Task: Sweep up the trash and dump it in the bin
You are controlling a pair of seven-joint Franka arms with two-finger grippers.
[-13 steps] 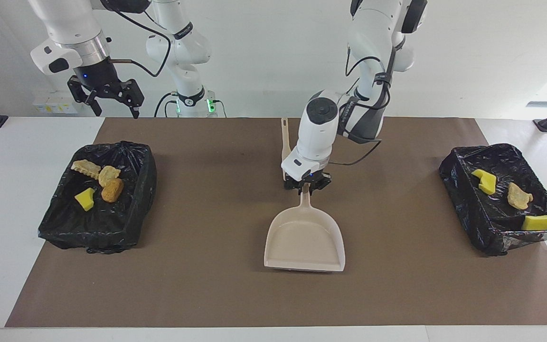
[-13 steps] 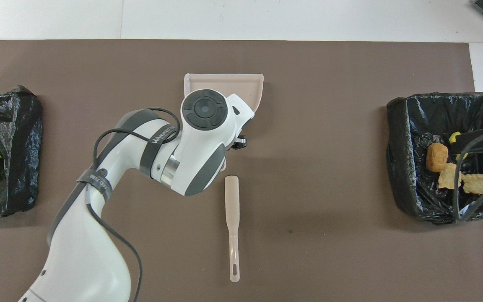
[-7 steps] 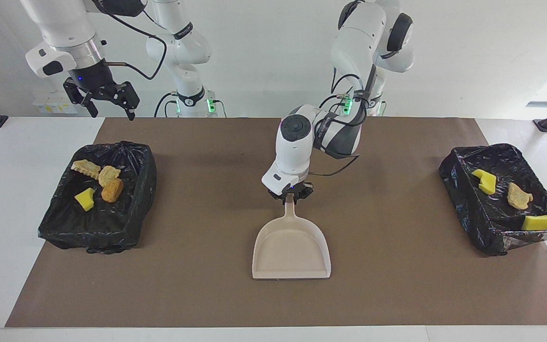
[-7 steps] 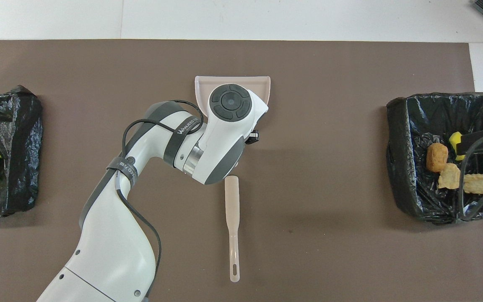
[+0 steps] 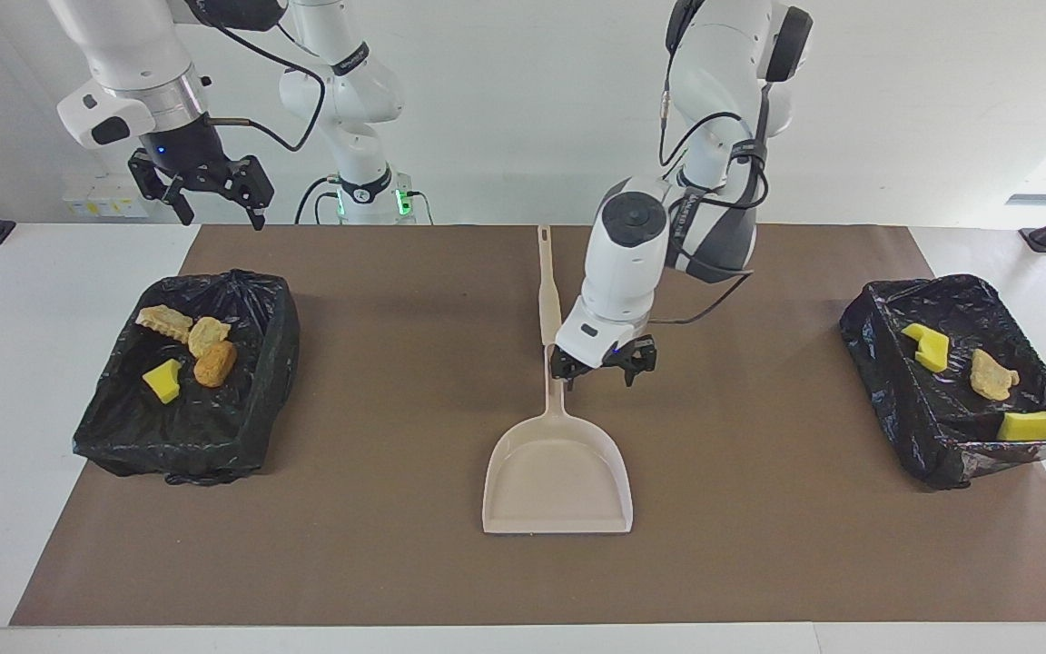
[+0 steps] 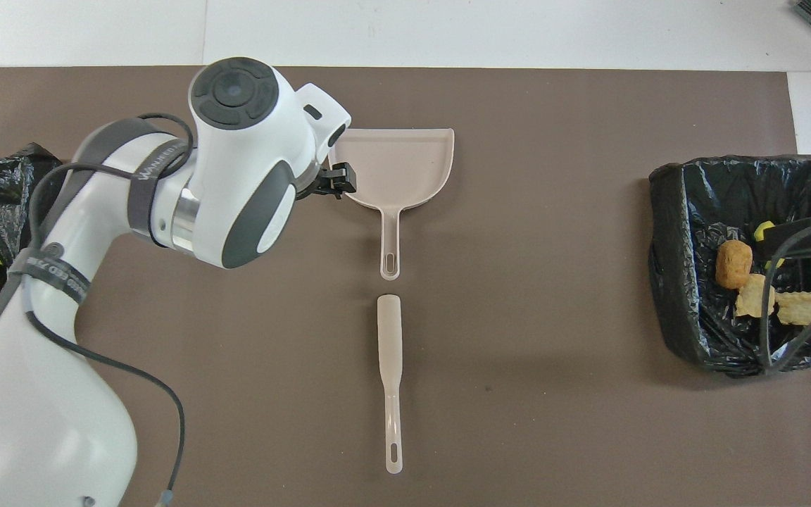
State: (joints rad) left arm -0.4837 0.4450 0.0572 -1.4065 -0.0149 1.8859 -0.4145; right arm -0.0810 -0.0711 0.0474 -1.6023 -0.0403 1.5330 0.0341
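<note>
Trash lies in two black-lined bins. The bin at the right arm's end holds tan lumps and a yellow chunk. The bin at the left arm's end holds yellow chunks and a tan piece. The beige dustpan rests flat on the mat, its handle toward the robots. My left gripper hangs open well above the mat beside that handle, holding nothing. My right gripper waits open, raised near the bin at its end.
A beige flat sweeper stick lies on the brown mat, in line with the dustpan handle and nearer to the robots. The left arm's wrist covers part of the mat beside the pan.
The left gripper opened, let go of the dustpan handle and lifted aside toward its own end. Before that it lowered the pan onto the mat, slightly toward the right arm's end.
</note>
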